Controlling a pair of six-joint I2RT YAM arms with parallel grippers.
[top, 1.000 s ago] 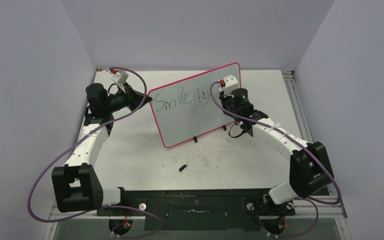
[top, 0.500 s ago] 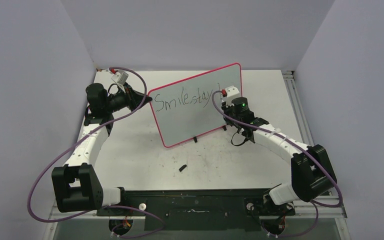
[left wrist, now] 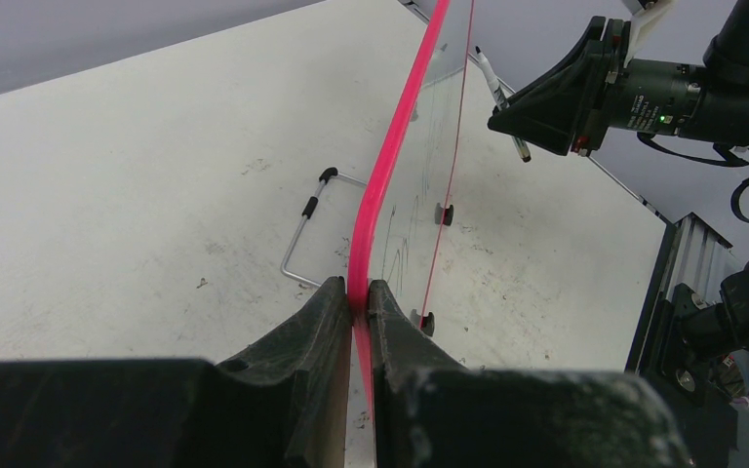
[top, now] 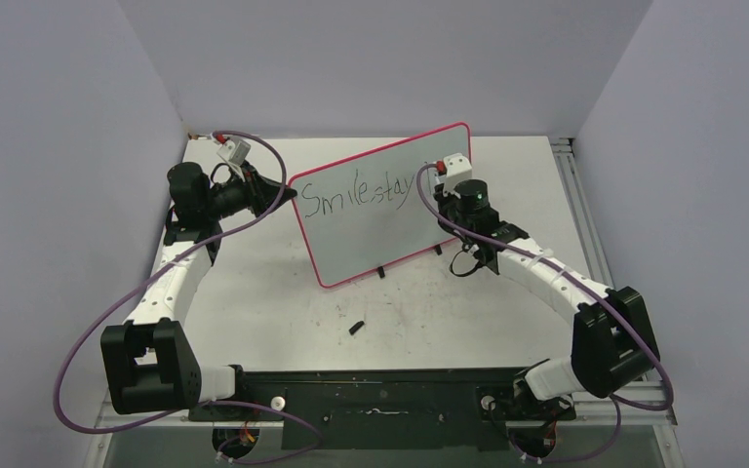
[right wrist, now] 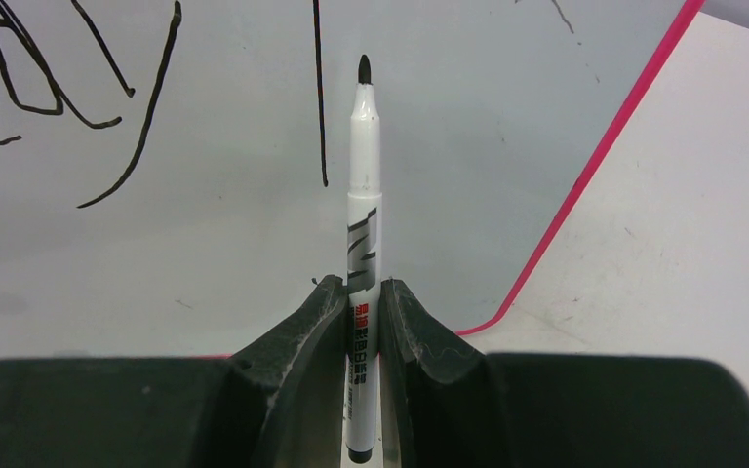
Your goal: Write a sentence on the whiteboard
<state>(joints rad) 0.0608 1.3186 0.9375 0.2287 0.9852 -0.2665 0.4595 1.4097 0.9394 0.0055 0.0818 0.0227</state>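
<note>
A: While the whiteboard (top: 380, 210) is propped tilted on its small feet at the far middle of the tabletop (top: 283, 292), how much of the sentence can be counted as written?

B: "Smile stay" can be read across the upper part; one upright stroke is seen just beside the last letter; the rest of the face is left bare, so the sentence is judged unfinished.

A: And how are things held?

B: The pink rim is pinched between the left fingers (left wrist: 297, 356); the marker (right wrist: 363, 195) is clamped between the right fingers (right wrist: 297, 351), its tip pointed at the board just right of that stroke; whether contact is made cannot be told.
</note>
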